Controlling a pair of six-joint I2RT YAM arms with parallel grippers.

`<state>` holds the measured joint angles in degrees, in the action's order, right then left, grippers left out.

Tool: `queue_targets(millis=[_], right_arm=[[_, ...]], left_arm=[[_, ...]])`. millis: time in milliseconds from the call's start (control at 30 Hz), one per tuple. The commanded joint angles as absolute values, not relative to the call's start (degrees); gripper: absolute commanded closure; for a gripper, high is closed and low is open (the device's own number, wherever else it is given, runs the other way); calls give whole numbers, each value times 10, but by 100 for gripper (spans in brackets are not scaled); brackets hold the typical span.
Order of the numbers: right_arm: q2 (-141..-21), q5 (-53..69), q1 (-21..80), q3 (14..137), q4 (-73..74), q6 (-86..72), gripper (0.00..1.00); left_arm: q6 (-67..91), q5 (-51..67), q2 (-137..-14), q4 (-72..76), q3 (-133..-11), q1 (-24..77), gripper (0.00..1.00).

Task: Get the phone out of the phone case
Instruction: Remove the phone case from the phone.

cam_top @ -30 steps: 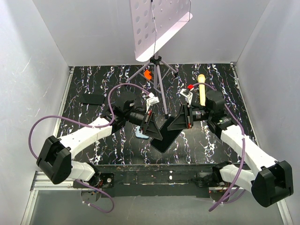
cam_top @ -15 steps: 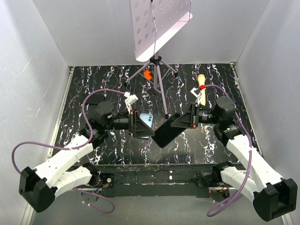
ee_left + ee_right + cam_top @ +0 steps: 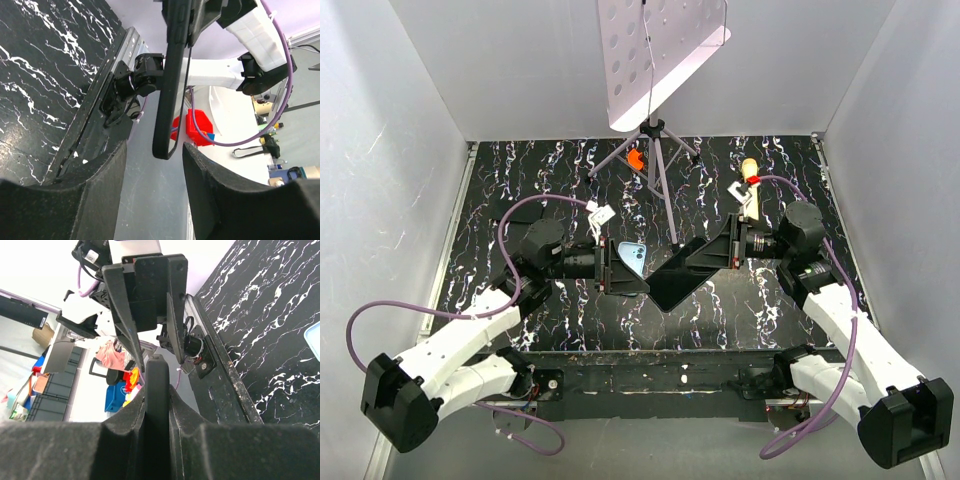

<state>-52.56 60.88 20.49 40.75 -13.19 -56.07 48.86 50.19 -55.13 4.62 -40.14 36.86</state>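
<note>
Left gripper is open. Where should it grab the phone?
Grip the free end of the phone, flat faces between the fingers of the left gripper, coming straight ahead. It is edge-on in line with the open gap; the right gripper clamps the far end.

Robot lab, no doubt about it. From above we're looking into a test booth: plain white walls (image 3: 400,200) box in a black marbled surface (image 3: 520,170). A left arm (image 3: 460,345) and a right arm (image 3: 845,320) are bolted to a dark frame (image 3: 650,372) along the lower edge, trailing purple cables (image 3: 420,311). Upper centre, a tripod (image 3: 655,165) holds a perforated board (image 3: 655,50). The wrist views look past the booth: a red bin (image 3: 192,127), blue crates (image 3: 116,390), and a monitor (image 3: 22,312) far left.
</note>
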Motion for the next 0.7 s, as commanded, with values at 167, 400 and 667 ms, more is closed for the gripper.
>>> queue_targets(millis=[167, 400, 667], right_arm=[[-525, 638, 200, 447, -214, -606, 99], [-525, 658, 200, 448, -259, -641, 99], [-550, 658, 201, 419, -534, -851, 99]], left_arm=[[518, 581, -560, 155, -410, 366, 78], [528, 640, -601, 201, -437, 367, 91], [594, 700, -651, 479, -396, 366, 100]])
